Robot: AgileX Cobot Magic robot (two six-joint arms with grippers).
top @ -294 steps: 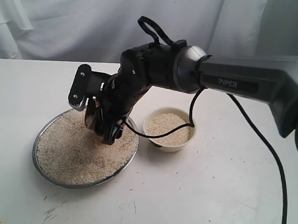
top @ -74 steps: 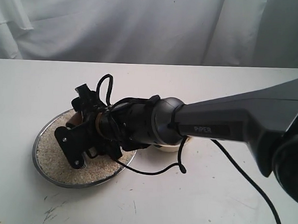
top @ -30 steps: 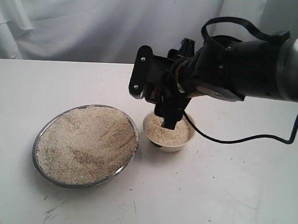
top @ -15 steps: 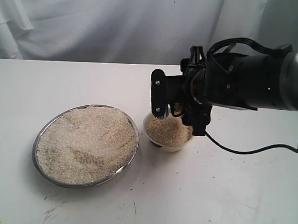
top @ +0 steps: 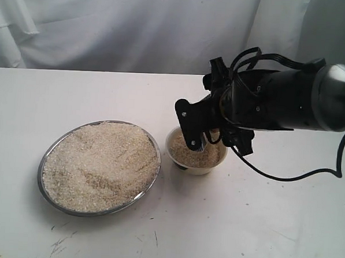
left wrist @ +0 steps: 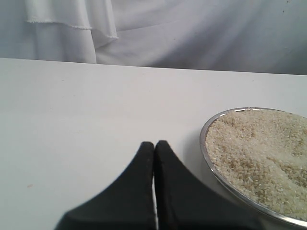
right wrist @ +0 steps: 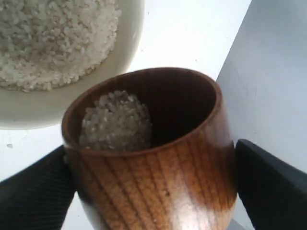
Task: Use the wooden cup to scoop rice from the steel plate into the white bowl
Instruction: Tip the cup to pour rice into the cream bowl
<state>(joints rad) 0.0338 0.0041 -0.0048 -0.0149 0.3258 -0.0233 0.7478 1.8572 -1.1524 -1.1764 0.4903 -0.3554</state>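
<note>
My right gripper [top: 216,140], holding the wooden cup [right wrist: 158,172], hung over the white bowl [top: 193,169], blocking it from above. The steel plate [top: 40,169] beside it lay open overhead; bare table [top: 242,225] spread in front.

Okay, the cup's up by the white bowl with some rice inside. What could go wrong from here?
1. The wooden cup sits near the rim of the white bowl, not over its middle, so the rice in it may land on the table.
2. The bowl looks only partly full, but rice tipped in too fast could still spill over.
3. The black cable hangs close beside the bowl and might nudge it when the arm swings away.
</note>
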